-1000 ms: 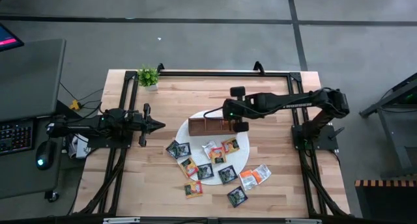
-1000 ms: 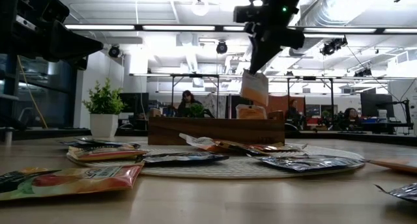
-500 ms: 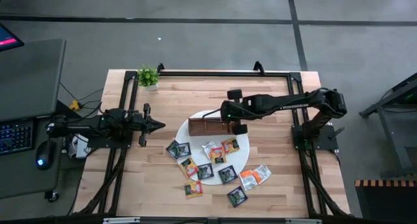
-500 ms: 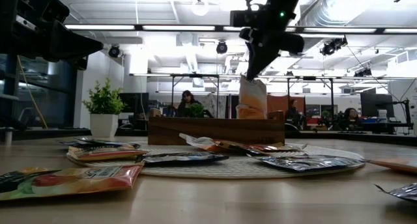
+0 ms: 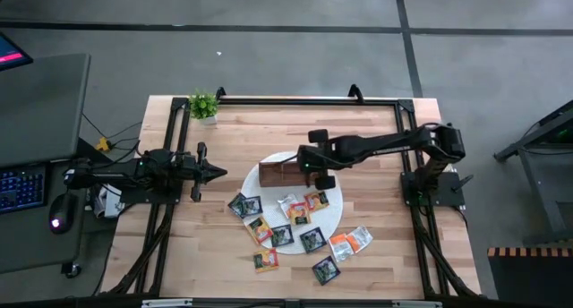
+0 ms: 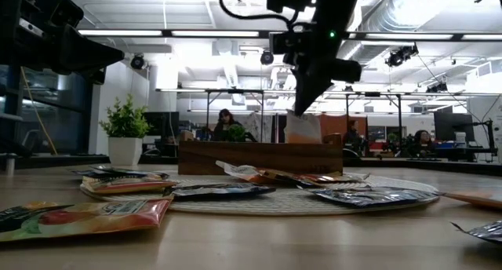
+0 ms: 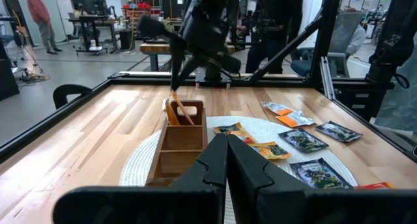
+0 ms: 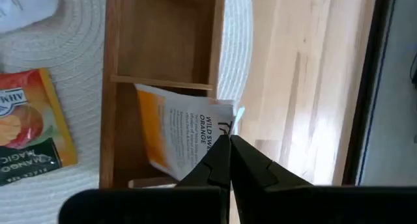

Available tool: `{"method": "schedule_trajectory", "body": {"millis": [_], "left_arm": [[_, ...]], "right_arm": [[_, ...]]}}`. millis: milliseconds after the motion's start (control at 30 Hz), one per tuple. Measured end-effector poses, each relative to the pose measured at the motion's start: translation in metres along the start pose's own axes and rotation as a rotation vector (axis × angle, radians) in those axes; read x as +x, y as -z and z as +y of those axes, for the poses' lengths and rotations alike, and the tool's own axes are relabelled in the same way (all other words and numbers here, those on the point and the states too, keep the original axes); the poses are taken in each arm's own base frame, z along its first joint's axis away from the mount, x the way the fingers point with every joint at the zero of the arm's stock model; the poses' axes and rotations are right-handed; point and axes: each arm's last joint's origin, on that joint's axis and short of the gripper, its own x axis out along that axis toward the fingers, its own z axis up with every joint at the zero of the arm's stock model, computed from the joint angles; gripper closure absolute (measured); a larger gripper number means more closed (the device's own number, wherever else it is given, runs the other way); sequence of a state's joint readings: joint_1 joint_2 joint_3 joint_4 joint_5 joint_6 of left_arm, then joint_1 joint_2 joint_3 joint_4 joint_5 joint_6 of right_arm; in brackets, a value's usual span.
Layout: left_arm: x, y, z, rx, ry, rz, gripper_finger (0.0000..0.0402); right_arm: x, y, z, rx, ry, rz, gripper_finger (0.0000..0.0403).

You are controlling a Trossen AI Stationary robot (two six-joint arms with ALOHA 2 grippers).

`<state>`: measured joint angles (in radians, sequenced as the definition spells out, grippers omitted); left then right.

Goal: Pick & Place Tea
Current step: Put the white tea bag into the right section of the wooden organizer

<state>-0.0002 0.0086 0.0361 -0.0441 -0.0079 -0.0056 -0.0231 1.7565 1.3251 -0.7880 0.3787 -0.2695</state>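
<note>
My right gripper [image 5: 313,167] hangs over the right end of the brown wooden box [image 5: 285,172], shut on a white-and-orange tea sachet [image 8: 186,136]. In the low view the sachet [image 6: 302,127] dips behind the box wall [image 6: 259,158]. In the left wrist view the sachet [image 7: 176,111] slants inside the box's far compartment. Other sachets lie flat on the round white mat [image 5: 333,220] and on the table, dark green [image 5: 243,205] and orange [image 5: 315,200] among them. My left gripper [image 5: 219,172] waits shut at the table's left. My right gripper pinches the sachet between its two fingers at the upper edge near a corner [image 8: 225,125], coming from above and pointing down. The sachet hangs tilted below the fingers, its lower part inside the box's right-end compartment. Whether it touches the box floor I cannot tell.
A small potted plant [image 5: 204,105] stands at the far left corner. A white-and-orange pair of sachets [image 5: 349,243] and a dark one [image 5: 324,270] lie off the mat toward the near edge. Bare wood lies right of the mat [image 5: 385,209]. People and desks show in the room beyond.
My right gripper has moved down and a little toward the table's left, staying shut. The sachet it holds has gone from hanging clear above the box to dipping into the right-end compartment.
</note>
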Motion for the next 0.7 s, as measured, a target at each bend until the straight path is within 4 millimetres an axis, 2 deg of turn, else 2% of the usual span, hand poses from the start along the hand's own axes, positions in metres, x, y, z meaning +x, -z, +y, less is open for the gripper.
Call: {"method": "schedule_trajectory", "body": {"millis": [233, 700], "left_arm": [[0.0000, 0.0000, 0.0000, 0.000, 0.000, 0.000, 0.0401], [0.0000, -0.0001, 0.0000, 0.000, 0.000, 0.000, 0.0401]], "right_arm": [[0.0104, -0.0006, 0.0032, 0.010, 0.014, 0.035, 0.0403], [0.0106, 0.0032, 0.0023, -0.002, 0.020, 0.073, 0.0403]]}}
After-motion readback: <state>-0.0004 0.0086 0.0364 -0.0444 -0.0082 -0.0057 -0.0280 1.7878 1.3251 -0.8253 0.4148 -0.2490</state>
